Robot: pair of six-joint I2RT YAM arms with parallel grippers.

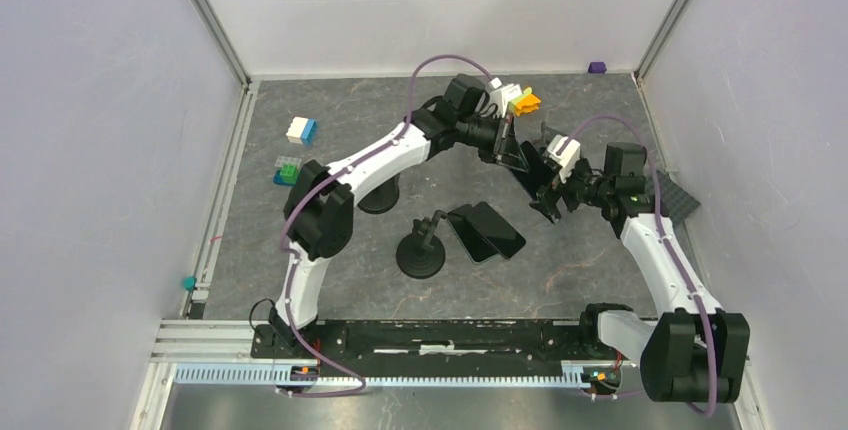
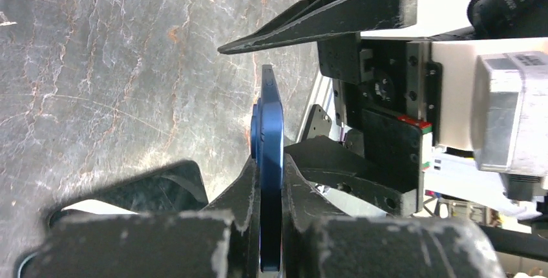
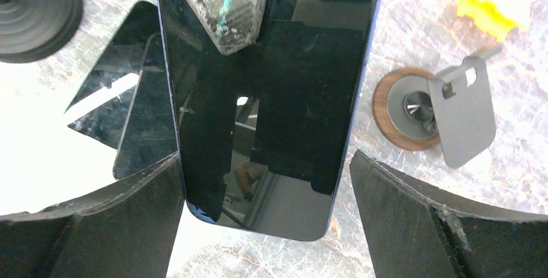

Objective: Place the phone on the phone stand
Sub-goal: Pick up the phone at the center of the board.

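Observation:
A blue-edged phone (image 3: 271, 97) with a black screen hangs in the air, and my left gripper (image 2: 270, 161) is shut on it. Seen edge-on in the left wrist view, the phone (image 2: 269, 129) sits clamped between both fingers. My right gripper (image 3: 265, 158) is open, one finger on each side of the phone's lower end; the right-hand finger stands apart from it. From above, the phone (image 1: 522, 168) lies between the left gripper (image 1: 508, 150) and the right gripper (image 1: 548, 190). The black phone stand (image 1: 421, 250) with a round base stands mid-table, nearer and to the left.
Two more dark phones (image 1: 487, 231) lie flat beside the stand. A wood-rimmed stand with a grey plate (image 3: 420, 106) sits below the grippers. Toy bricks (image 1: 301, 130), a yellow-orange toy (image 1: 520, 100) and a dark plate (image 1: 680, 200) lie around the table.

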